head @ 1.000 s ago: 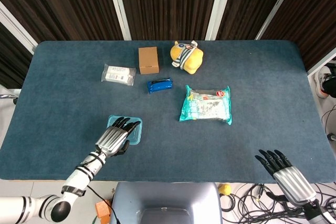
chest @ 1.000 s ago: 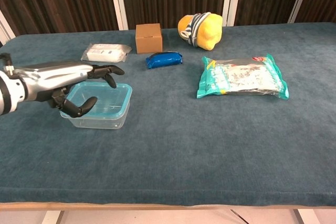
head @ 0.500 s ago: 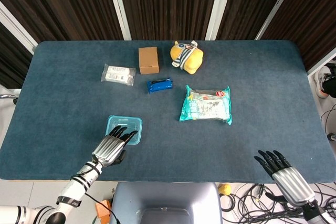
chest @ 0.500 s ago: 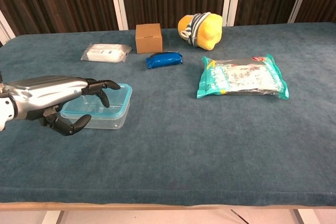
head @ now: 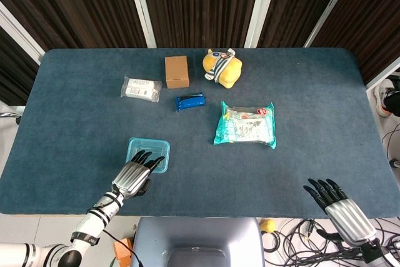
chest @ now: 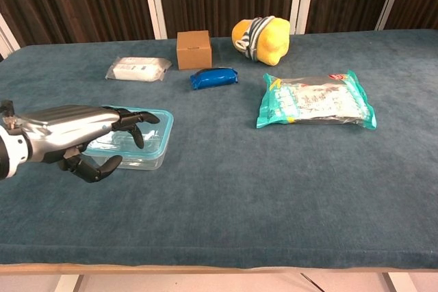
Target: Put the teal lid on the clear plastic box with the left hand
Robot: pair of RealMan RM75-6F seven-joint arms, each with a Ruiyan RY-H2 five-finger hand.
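Observation:
The clear plastic box stands near the table's front left, and the teal lid lies flat on top of it. From the head view the lid covers the whole box. My left hand hovers at the box's near-left side with its fingers spread over the lid's edge, holding nothing. In the head view this left hand sits just in front of the box. My right hand hangs over the right part of the table's front edge, fingers apart and empty; the chest view does not show it.
Further back lie a white packet, a brown cardboard box, a blue packet and a yellow plush toy. A teal snack bag lies at mid-table right of the box.
My left hand has drawn back from over the box toward the table's front edge. The lid now lies on the box, free of the hand. The right hand has not moved.

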